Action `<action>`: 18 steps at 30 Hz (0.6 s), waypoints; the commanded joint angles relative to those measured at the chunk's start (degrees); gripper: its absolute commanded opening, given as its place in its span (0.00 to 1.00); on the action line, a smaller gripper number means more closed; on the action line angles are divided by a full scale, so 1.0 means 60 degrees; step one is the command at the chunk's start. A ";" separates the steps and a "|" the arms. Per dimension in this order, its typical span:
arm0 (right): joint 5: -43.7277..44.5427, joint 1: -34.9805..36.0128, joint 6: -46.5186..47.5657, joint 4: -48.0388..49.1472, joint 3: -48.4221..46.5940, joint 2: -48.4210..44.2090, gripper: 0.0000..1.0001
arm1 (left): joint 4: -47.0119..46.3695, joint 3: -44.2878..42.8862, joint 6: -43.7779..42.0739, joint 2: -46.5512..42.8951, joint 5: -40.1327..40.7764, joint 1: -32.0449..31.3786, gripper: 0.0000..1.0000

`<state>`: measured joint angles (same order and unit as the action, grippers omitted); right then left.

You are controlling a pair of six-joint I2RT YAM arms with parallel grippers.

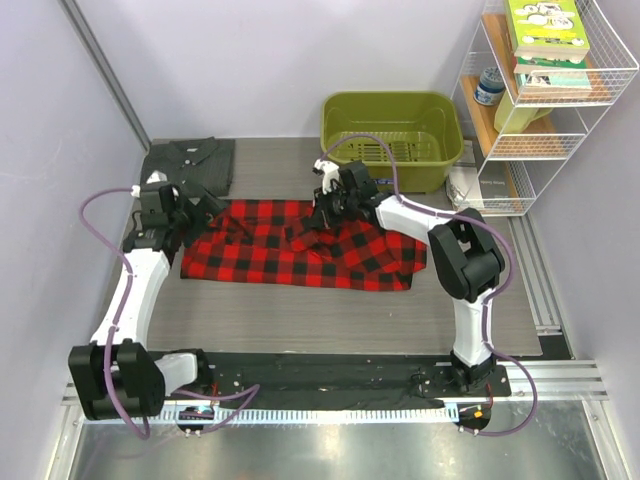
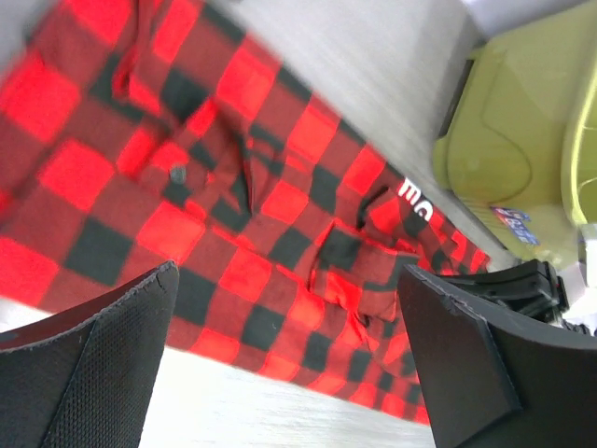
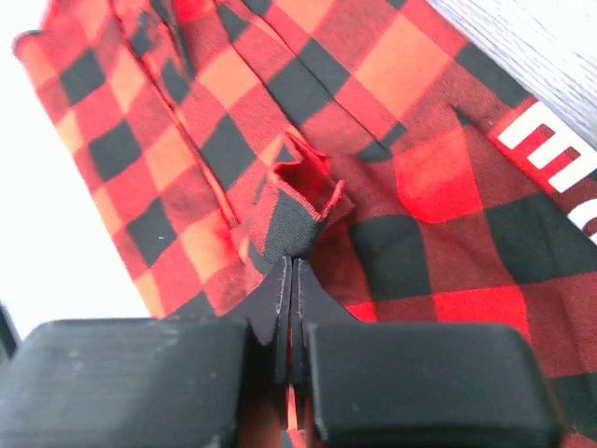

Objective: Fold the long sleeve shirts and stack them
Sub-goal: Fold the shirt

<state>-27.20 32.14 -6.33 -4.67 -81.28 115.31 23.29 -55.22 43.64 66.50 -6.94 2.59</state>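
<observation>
Right gripper [image 3: 294, 269] pinches the plaid shirt [image 3: 420, 187]; left gripper [image 2: 289, 271] gapes wide, empty.

table [image 1: 300, 310]: grey wood-grain top, with walls at the back and on the left.
plaid shirt [image 1: 270, 255]: red and black, spread across the middle of the table with its long side running left to right. It is rumpled, and a small fold stands raised near its upper middle.
grey shirt [image 1: 195, 160]: dark, folded into a neat rectangle with the collar on top, in the back left corner near the plaid shirt's left end.
basin [image 1: 420, 178]: olive green plastic, rectangular, upright at the back right, apart from the plaid shirt.
black strip [image 1: 330, 375]: runs along the near edge.
</observation>
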 commanded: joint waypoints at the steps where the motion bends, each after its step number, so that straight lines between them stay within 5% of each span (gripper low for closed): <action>1: -0.0506 0.0034 -0.0688 0.1493 0.0332 -0.1168 0.01 | -0.0658 0.0384 0.1675 0.0137 -0.1288 0.0023 1.00; 18: -0.0008 0.1219 0.0482 0.2096 0.1636 -0.1830 0.01 | -0.2153 0.0416 0.5147 0.2904 -0.0806 -0.2451 1.00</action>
<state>-29.21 38.28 -7.29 4.95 -72.14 107.48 15.90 -51.48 68.38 81.67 -13.28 -8.45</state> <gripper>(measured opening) 0.020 0.997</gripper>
